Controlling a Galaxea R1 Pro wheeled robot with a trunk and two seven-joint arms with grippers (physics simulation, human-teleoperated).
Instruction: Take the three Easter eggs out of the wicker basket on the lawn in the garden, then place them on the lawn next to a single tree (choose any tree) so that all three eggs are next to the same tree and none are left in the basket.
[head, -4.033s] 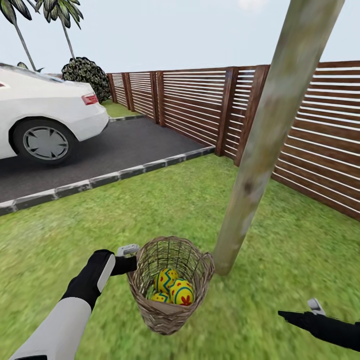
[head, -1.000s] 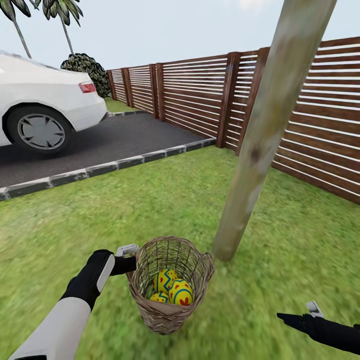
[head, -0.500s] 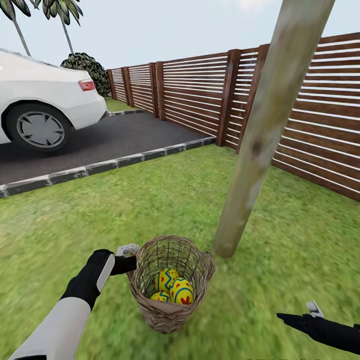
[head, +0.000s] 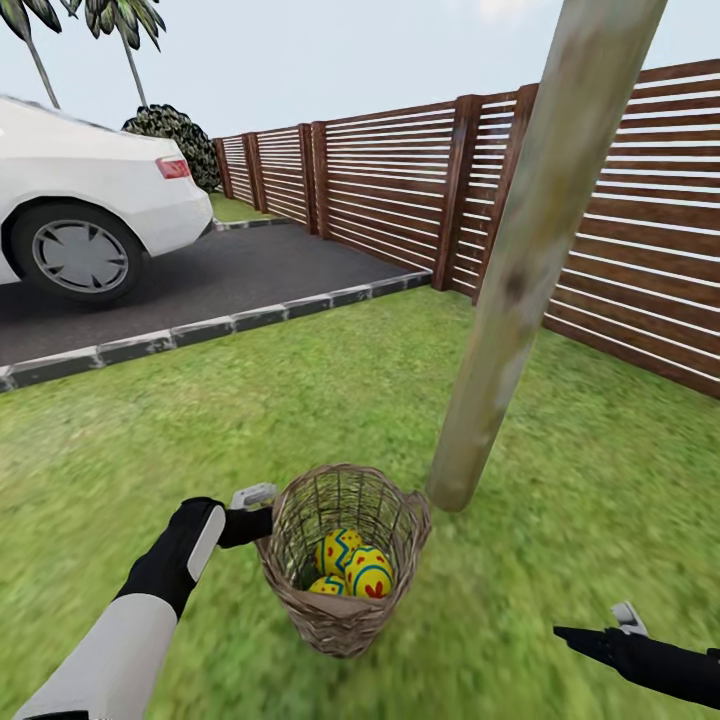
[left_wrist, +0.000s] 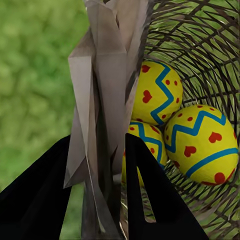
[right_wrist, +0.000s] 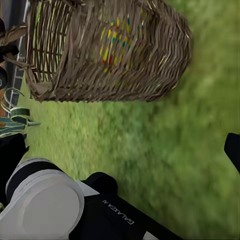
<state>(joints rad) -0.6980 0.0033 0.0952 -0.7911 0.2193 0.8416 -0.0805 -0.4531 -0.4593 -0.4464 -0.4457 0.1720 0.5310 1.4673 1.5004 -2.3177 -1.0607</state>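
Left gripper (left_wrist: 107, 185) clamped on the wicker basket (left_wrist: 107, 85) rim, three Easter eggs (left_wrist: 187, 125) touching one another inside, blurred lawn (left_wrist: 35, 75) beyond.

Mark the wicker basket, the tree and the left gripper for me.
wicker basket (head: 335, 615): head view, outer woven wall near the bottom.
tree (head: 520, 270): head view, middle of the bare trunk.
left gripper (head: 262, 512): head view, at the basket's rim, jaws closed on it.
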